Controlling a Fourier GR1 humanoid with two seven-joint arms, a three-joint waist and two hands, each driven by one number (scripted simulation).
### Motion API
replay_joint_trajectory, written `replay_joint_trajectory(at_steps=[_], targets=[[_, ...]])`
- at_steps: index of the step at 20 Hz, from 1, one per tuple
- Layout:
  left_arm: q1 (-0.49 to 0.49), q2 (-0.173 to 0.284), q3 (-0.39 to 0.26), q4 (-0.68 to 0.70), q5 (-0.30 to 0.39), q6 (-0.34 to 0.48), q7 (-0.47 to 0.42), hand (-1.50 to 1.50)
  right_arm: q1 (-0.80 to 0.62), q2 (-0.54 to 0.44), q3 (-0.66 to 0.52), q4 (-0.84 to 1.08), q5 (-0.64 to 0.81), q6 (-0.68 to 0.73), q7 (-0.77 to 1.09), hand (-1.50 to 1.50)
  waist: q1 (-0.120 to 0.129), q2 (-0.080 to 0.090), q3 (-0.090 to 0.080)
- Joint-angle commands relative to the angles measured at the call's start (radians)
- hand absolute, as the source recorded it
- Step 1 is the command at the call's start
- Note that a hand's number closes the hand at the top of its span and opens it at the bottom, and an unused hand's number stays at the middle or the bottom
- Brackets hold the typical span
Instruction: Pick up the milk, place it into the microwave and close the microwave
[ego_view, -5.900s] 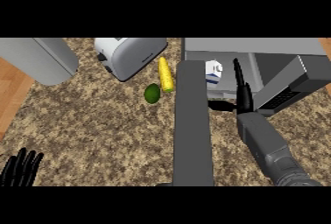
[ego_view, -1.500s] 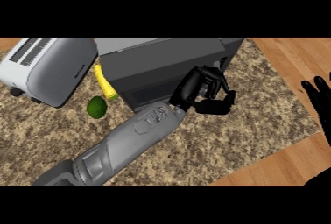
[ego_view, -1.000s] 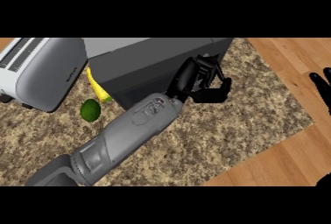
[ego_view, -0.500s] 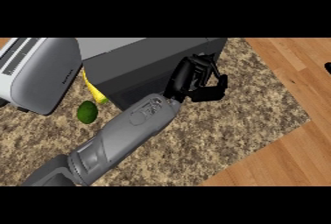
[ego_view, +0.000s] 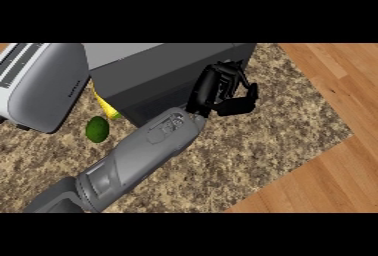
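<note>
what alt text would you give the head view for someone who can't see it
One grey forearm reaches diagonally up from the lower left, its black hand against the front right corner of a dark grey microwave on a speckled counter. Left of it lie a green lime, a yellow corn cob and a silver toaster.

faint dark marking on toaster (ego_view: 44, 85) side, unreadable, no other text

Open counter (ego_view: 280, 135) right of microwave (ego_view: 170, 75); toaster (ego_view: 44, 85) crowding left.
</note>
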Motion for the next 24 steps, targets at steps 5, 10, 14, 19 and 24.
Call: replay_joint_trajectory(at_steps=[5, 10, 14, 19, 24], targets=[[-0.081, -0.039, 0.007, 0.053, 0.019, 0.001, 0.012, 1.50, -0.014, -0.026, -0.011, 0.012, -0.045, 0.021, 0.021, -1.50, -0.033, 0.016, 0.003], [-0.076, -0.039, -0.003, 0.050, 0.025, 0.010, 0.000, 1.50, -0.037, -0.035, -0.020, 0.019, -0.069, 0.016, 0.033, -1.50, -0.023, 0.018, 0.002], [-0.085, -0.039, -0.006, 0.048, 0.030, 0.019, -0.004, 1.50, -0.044, -0.042, -0.022, 0.026, -0.097, 0.025, 0.044, -1.50, -0.024, 0.016, 0.003], [-0.024, -0.042, 0.103, 0.137, 0.091, 0.183, 0.008, 1.50, -0.029, -0.063, -0.057, 0.029, -0.121, 0.018, 0.052, -1.50, 0.032, 0.010, 0.000], [-0.025, -0.008, 0.077, 0.159, 0.128, 0.124, 0.013, 1.50, -0.024, -0.079, -0.095, 0.020, -0.133, -0.001, 0.053, -1.50, 0.071, 0.008, -0.002]])
